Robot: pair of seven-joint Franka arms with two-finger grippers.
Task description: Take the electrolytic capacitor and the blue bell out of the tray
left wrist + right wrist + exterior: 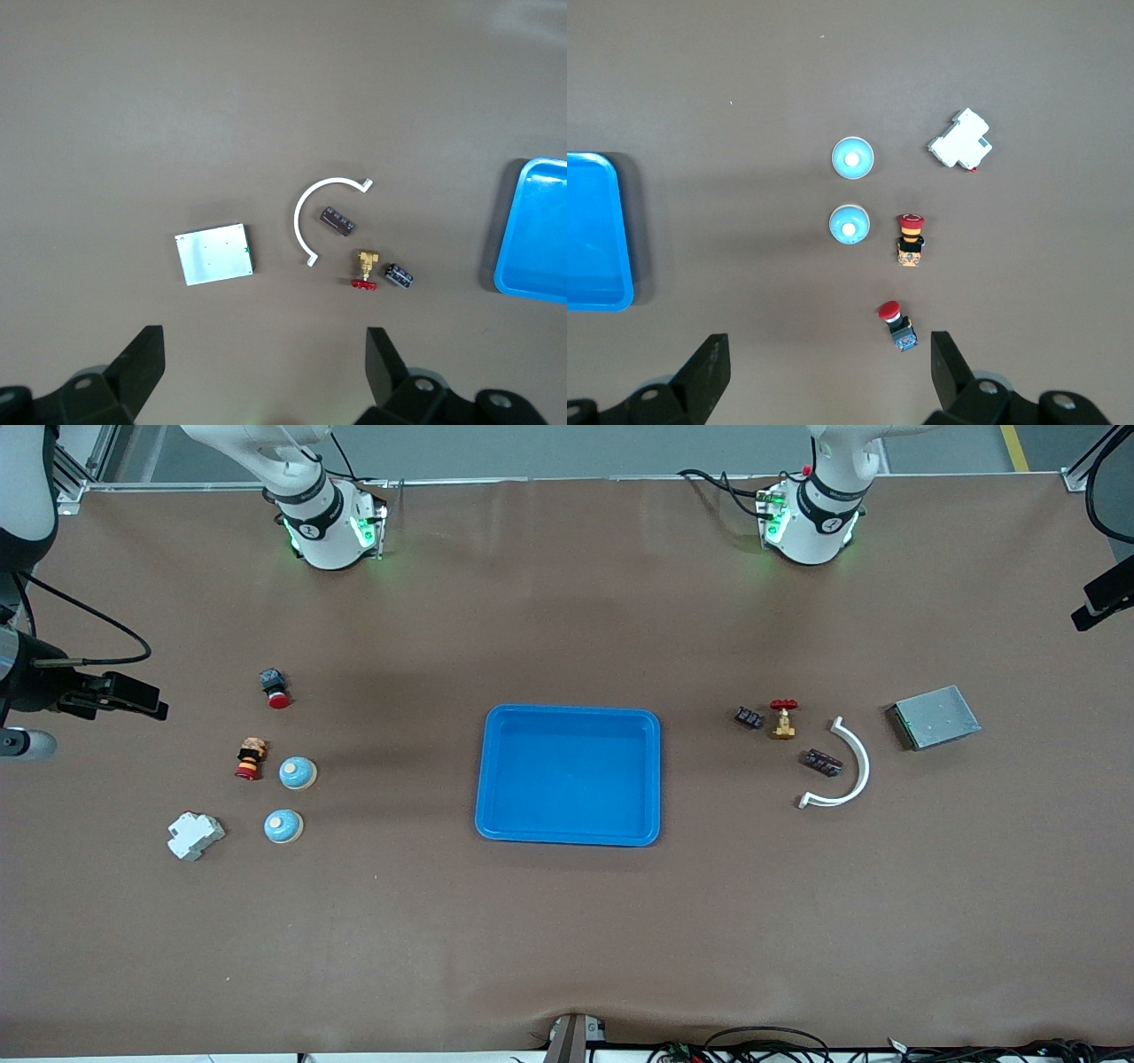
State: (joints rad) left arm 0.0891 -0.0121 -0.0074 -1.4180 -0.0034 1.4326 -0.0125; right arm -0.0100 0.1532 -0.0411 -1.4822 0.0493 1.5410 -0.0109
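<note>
Already we find the tray (569, 717) empty; both grippers (257, 354) (824, 354) wait wide apart, holding nothing, and the parts on the table remain to lift.

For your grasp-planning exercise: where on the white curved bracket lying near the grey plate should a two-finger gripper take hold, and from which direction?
Grip the white curved bracket at the middle of its arc, coming straight down from above. It lies flat on the table and the strip is thin, so the jaws can straddle it. One capacitor sits inside the curve, so I would probably grip a little away from it.
</note>
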